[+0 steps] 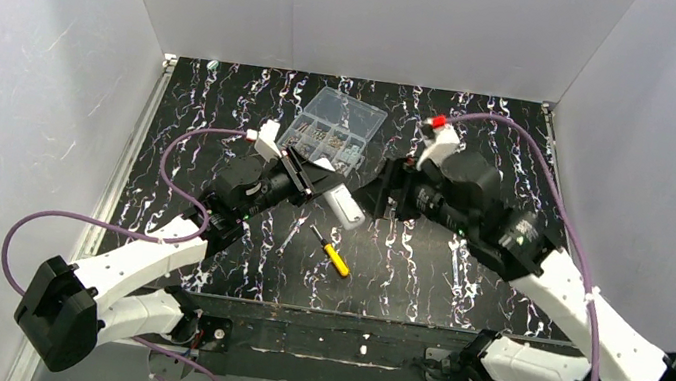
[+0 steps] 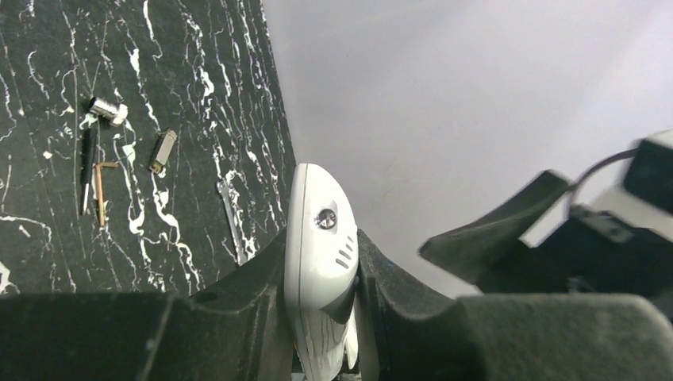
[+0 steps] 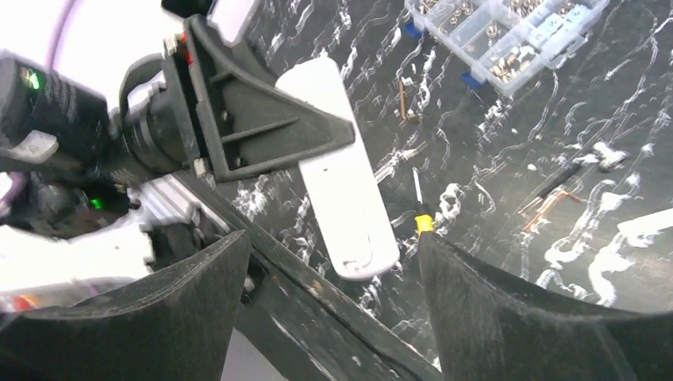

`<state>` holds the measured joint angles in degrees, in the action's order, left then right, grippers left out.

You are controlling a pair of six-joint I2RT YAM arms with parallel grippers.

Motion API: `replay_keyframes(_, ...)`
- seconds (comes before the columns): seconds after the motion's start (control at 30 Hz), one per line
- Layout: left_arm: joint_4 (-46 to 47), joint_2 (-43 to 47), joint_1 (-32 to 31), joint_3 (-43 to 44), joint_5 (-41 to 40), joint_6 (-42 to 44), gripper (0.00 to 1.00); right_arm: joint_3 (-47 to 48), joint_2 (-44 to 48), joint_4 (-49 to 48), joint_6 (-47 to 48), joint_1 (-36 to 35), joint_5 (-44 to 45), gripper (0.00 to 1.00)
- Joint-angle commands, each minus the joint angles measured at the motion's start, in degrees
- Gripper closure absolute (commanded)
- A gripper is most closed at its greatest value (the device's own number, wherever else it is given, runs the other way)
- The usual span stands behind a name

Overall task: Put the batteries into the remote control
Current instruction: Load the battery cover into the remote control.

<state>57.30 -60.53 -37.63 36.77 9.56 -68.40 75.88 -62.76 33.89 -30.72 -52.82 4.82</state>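
A black table (image 1: 224,113) veined with white marbling sits inside a booth of plain white walls (image 1: 370,13), seen from above with two white and black robot arms reaching in from the near edge.

The remote control (image 1: 344,208) is held up off the table near its middle, between the two arms. It is a slim white plastic bar with rounded ends. The left gripper (image 1: 310,178) is pinching it across its width, with the free end jutting out towards the near side. In the left wrist view the remote control (image 2: 317,246) stands on edge between the black fingers (image 2: 254,294), and shows a small round recess with three short slots below it. In the right wrist view its broad face (image 3: 349,206) is smooth, with a thin curved seam near the free end.

The right gripper (image 1: 384,192) is just beside the remote's free end. Its jaws are spread wide, and its two black fingers (image 3: 492,309) are apart from the remote.

A yellow-handled screwdriver (image 1: 333,253) lies on the table just in front of the remote. A clear plastic compartment box (image 1: 333,129) of small metal parts sits towards the back. A short metal cylinder (image 2: 107,109), a thin black tool (image 2: 87,171) and a copper-coloured bent key (image 2: 101,186) lie loose on the table
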Motion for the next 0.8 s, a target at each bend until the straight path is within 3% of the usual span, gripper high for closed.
replay_keyframes(0.0, 7.71, 1.11, -0.25, 0.60, -0.96, -1.97, 1.00, -15.77, 7.43, -19.04, -18.57, 1.97, 3.63, 0.14)
replay_keyframes(0.37, 10.13, 0.06, -0.23, 0.99, -2.62, -4.46, 1.00, -27.89, 14.31, -32.88, -27.96, 2.76, 6.25, 0.14)
replay_keyframes(0.77, 10.67, -0.38, -0.20, 1.18, -2.79, -4.63, 1.00, -29.79, 13.42, -33.99, -30.85, 3.42, 4.38, 0.15)
